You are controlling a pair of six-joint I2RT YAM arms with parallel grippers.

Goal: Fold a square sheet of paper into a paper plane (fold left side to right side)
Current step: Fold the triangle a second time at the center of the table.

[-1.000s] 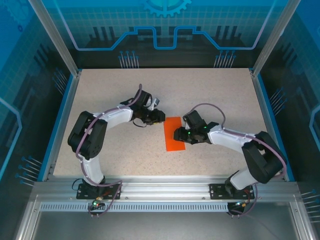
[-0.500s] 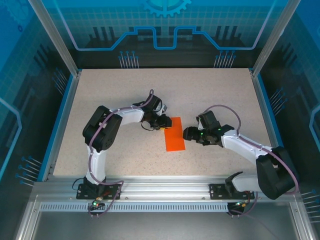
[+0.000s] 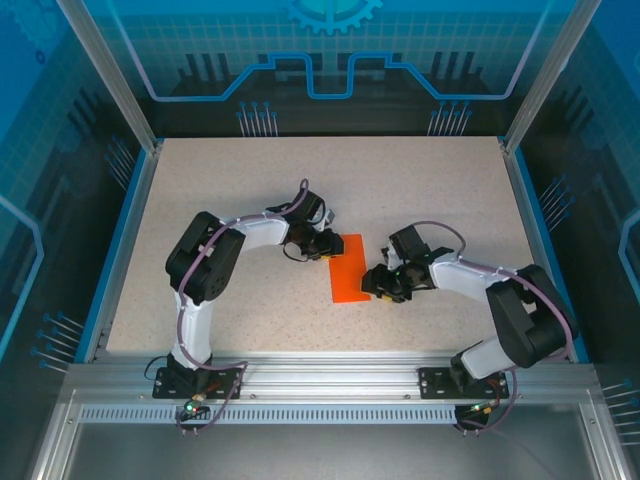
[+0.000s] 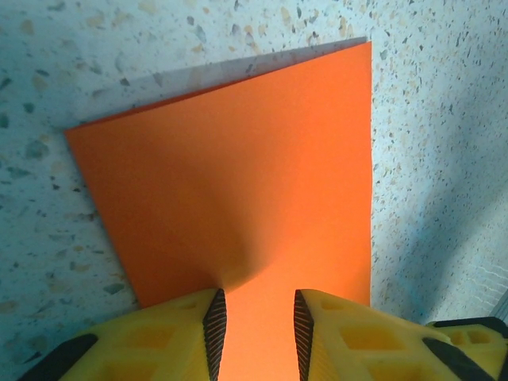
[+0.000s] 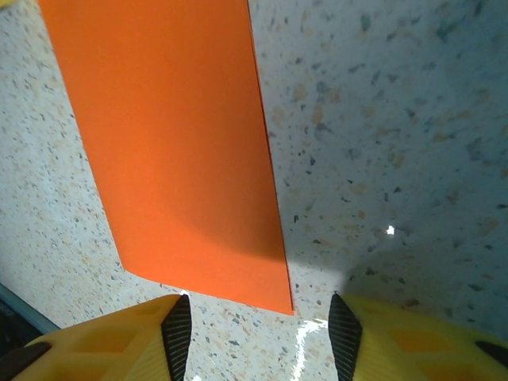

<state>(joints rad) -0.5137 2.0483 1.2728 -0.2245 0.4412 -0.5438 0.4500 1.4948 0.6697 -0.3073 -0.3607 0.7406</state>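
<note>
The square sheet of paper [image 3: 349, 268] lies at the middle of the speckled table [image 3: 430, 180] as a tall, narrow orange rectangle, flat on the surface; in the top view the left gripper [image 3: 325, 243] sits at its upper left corner and the right gripper [image 3: 375, 283] just beside its lower right edge. In the left wrist view the paper [image 4: 238, 182] fills the centre of the frame, and the left gripper [image 4: 258, 329] at the bottom edge has its yellow fingers [image 4: 186, 337] only narrowly parted, orange showing in the gap; whether the pads touch the sheet cannot be told. In the right wrist view the paper [image 5: 175, 143] runs from the upper left down to a corner near the bottom centre; the right gripper [image 5: 258, 325] is spread wide, its fingers [image 5: 151, 337] straddling that corner and holding nothing.
</note>
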